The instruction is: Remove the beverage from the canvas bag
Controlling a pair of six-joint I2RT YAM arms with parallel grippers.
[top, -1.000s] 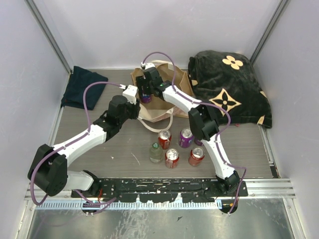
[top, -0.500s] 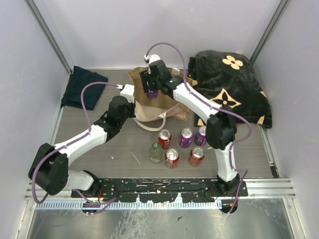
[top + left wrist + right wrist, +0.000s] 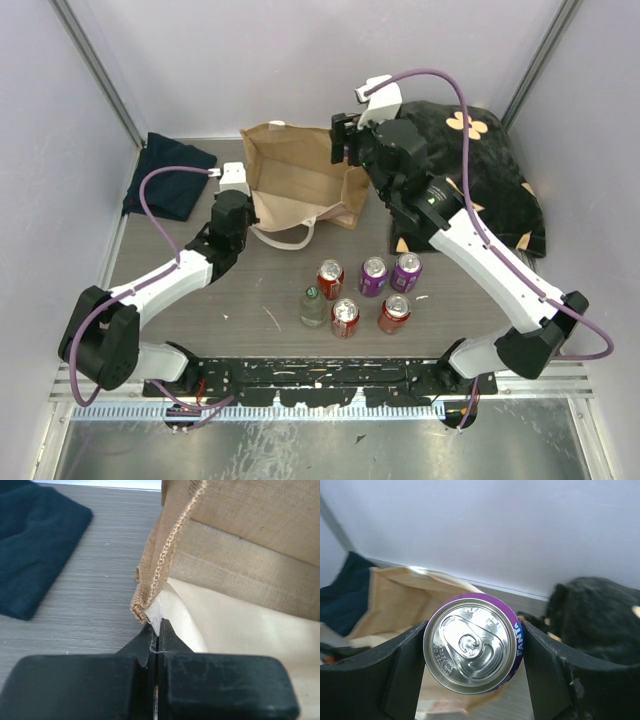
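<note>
Nearest the arm bases, a cluster of cans (image 3: 345, 317) and one small green bottle (image 3: 313, 306) stands upright on the grey table (image 3: 200, 300).

Beyond them sits the canvas bag (image 3: 300, 180). It is tan-brown coarse weave with a stitched rim and a cream lining, and one cream handle loop (image 3: 285, 238) lies on the table at its near side. The bag is slumped, and its longer side runs left to right across the table.

The left gripper (image 3: 156, 642) is at the bag's left near corner. Its fingers are pressed together, pinching a fold of cream fabric just under the stitched rim.

The right gripper (image 3: 350, 150) is raised at the bag's far right corner, between the bag and the black blanket (image 3: 480, 170). It holds the beverage, a purple Fanta can (image 3: 473, 642) with a silver top and an unopened pull tab. The can is clear of the bag. Its long axis lies along the fingers, with the top facing back toward the wrist camera. The two black fingers (image 3: 402, 672) are spread to the can's width and press on its opposite sides.

At the far left, a navy cloth (image 3: 168, 175) lies folded against the wall, only a little apart from the bag.
</note>
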